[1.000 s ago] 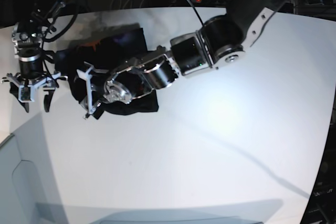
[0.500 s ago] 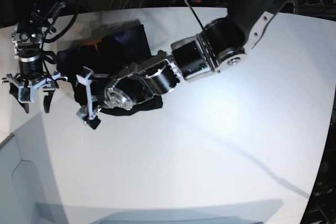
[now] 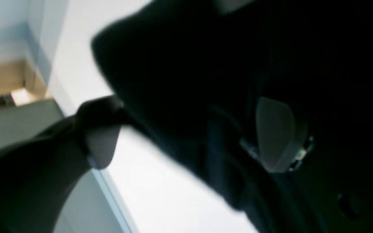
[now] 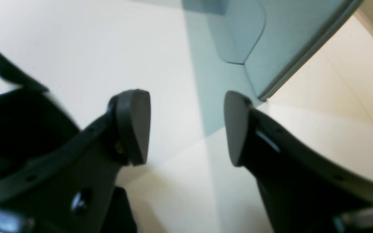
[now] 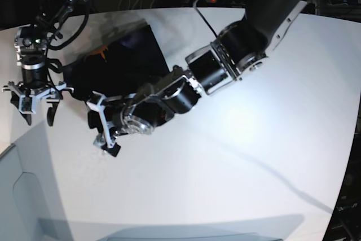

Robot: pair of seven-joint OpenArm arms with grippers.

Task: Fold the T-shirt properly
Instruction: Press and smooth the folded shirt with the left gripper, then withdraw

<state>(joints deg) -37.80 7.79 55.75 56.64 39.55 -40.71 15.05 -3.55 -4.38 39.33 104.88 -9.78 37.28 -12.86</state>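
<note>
A white table (image 5: 237,156) spans the view.

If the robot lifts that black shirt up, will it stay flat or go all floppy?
Probably floppy: the T-shirt already lies bunched in soft folds on the table. It likely sags wherever it isn't held, as its edge droops in the left wrist view. It looks light, so a push would probably wrinkle it.

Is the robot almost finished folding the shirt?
Partly. The T-shirt already lies as a compact dark bundle on the table. The left tool is open at its near edge with cloth between its fingers; the right tool is open and empty beside it. Final tidying remains.
</note>
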